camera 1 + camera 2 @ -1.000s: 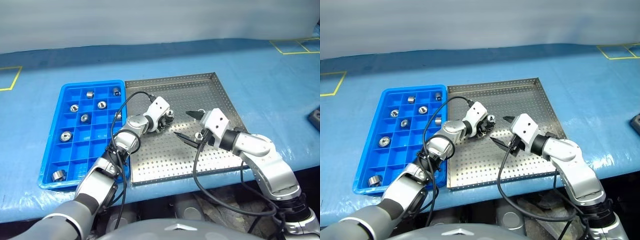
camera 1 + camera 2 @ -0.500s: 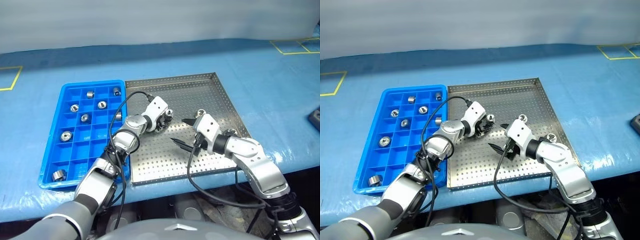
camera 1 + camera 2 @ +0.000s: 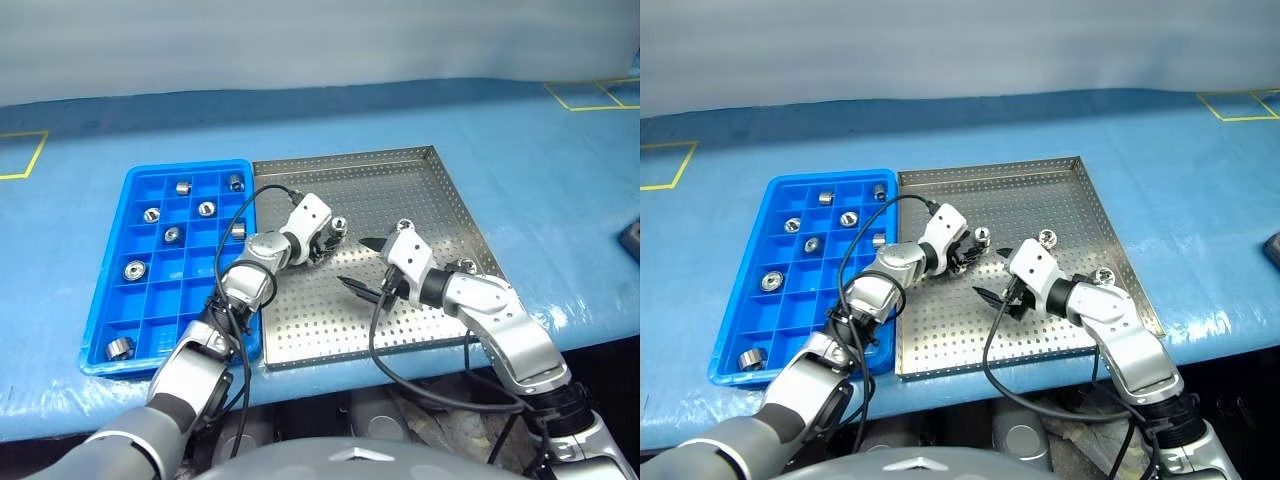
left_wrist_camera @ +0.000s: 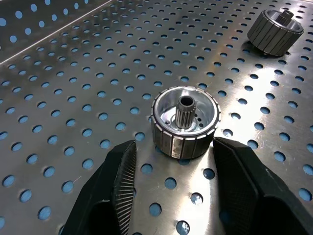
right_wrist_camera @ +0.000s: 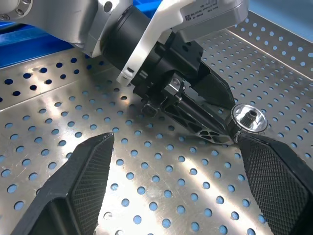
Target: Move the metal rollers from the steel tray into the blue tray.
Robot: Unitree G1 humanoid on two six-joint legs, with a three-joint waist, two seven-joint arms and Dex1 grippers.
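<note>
Right hand [image 3: 362, 263] has dropped lower over the steel tray [image 3: 440, 215].

- Square silver steel tray [image 3: 400, 180]: shiny floor dotted with rows of small round holes.
- Bright blue plastic gridded tray [image 3: 110, 250].
- Small silver ribbed metal roller [image 4: 185, 122], dark centre hole.
- Blue table cover [image 3: 540, 150] with yellow line markings.

Three metal rollers [image 3: 983, 236] left upright on steel tray [image 3: 1060, 215] – perforated, silver; eight seen in blue tray [image 3: 745, 255] compartments – left of it.
</note>
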